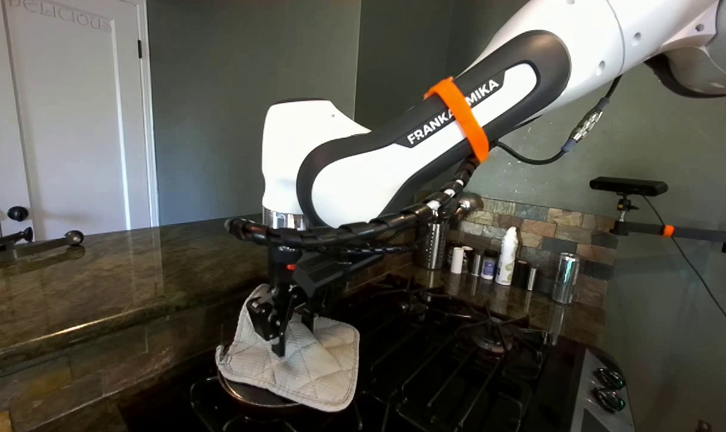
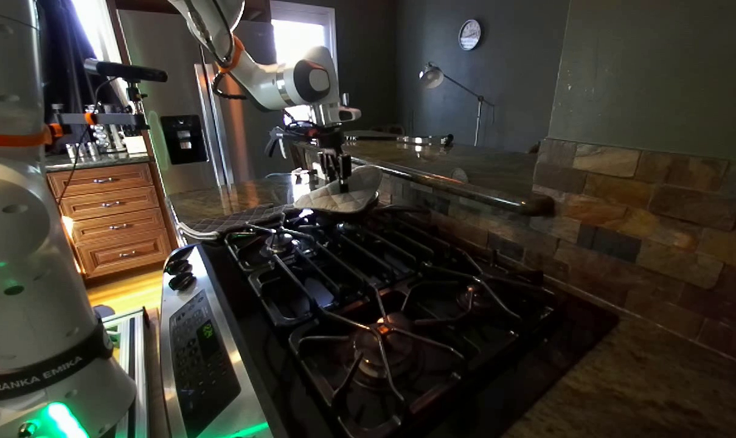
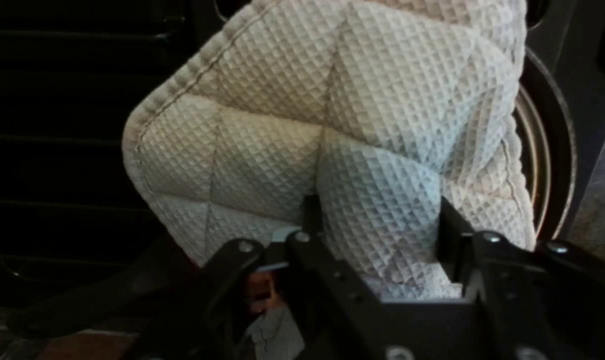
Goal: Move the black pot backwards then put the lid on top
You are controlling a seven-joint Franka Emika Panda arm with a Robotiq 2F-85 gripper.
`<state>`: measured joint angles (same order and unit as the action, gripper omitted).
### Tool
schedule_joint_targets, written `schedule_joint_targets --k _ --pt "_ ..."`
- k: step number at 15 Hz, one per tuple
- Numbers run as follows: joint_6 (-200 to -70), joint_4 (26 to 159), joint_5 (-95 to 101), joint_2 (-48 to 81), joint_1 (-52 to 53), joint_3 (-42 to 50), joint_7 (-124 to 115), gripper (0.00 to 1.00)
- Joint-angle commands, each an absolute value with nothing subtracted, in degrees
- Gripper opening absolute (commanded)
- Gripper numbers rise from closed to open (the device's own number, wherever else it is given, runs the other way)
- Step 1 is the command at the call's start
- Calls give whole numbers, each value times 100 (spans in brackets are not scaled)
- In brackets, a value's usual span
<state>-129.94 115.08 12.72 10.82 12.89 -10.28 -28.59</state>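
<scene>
Evidently the claw [image 3: 377, 215] stood partly closed, its two sides still apart, with a fold of quilting pinched between them. It pointed down into the lid [image 3: 262, 150], a soft white pad, and held it; how hard it pressed, I could not tell. The lid lay over the pot [image 3: 547, 150], though neither flat nor centred: one corner seemed to run out past the rim, another part rose in a ruffle, and in the wrist view a crescent of the pot showed uncovered. The pot sat on the surface [image 1: 558, 372], a gas stovetop, close by the raised counter [image 1: 159, 264].

By my judgement the covering was all but done, and the trouble lay in the lift-off. If the claw had still held the fold, rising would have dragged the lid sideways, perhaps clean off. Since it sat askew, even a light tug might have let the overhanging corner slide down onto the surface. Pressing lower, on the other hand, could have shoved the pot, which, wide as it looked, would probably have skidded before it tipped. The black cable sleeve [image 1: 327, 236] looped out above the claw, so a low sideways retreat toward the raised counter risked snagging it. Farther out, the white spray can [image 1: 507, 258] stood well clear of all this.
</scene>
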Motion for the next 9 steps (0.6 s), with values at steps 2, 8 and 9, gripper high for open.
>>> schedule_joint_targets --k 2,8,9 --pt "-12766 11345 960 1088 1352 -979 -2755 30" --pt "-12708 11294 770 1124 1349 -960 -2734 30" --pt "-12689 11281 758 1135 1351 -956 -2736 30"
